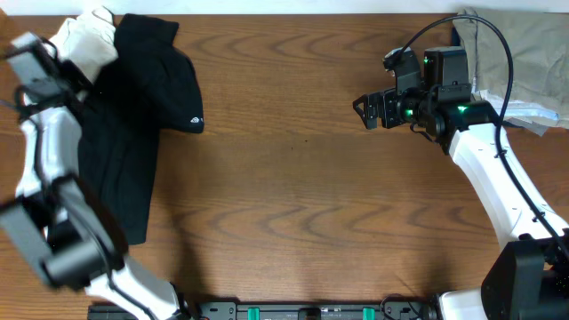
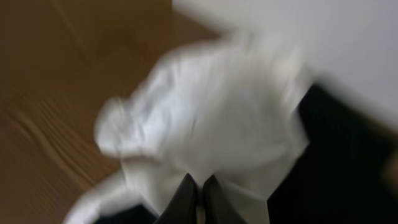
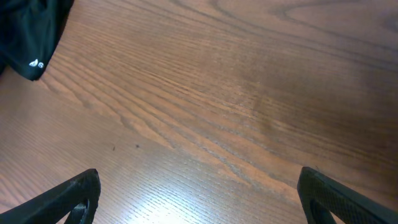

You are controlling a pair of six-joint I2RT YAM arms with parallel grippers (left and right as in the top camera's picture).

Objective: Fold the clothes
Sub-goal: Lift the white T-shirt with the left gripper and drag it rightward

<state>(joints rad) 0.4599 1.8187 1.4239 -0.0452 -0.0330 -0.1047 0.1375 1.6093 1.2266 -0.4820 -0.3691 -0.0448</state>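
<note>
- The white shirt [image 1: 89, 40] lies bunched in a crumpled heap at the far left corner of the table [image 1: 293, 178]. It rests against the top edge of the black garment [image 1: 133, 116] and partly on it.
- The black garment spreads down the left side of the table as a long dark shape. Its rounded right edge carries a tiny white logo [image 1: 195, 122].
- The left gripper [image 2: 199, 186] is moving fast, well above the table, with its fingers [image 2: 185, 199] pressed together. They pinch a fold of the white fabric (the wrist view is motion-blurred, so how much cloth they have caught cannot be told).
- In the left wrist view the shirt fills the middle of the picture. Bare wood lies to its left and the black garment shows as a dark patch to its right.
- The right gripper [image 1: 364, 111] hovers over bare wood right of the table's centre, well apart from both garments and pointing toward them. Its fingers [image 3: 68, 202] are spread wide with nothing between them.
- The right wrist view shows only wood grain under those fingers. The logo corner of the black garment sits at its upper left.
- A pale cloth [image 1: 524, 53] lies at the far right corner, behind the right arm.
</note>
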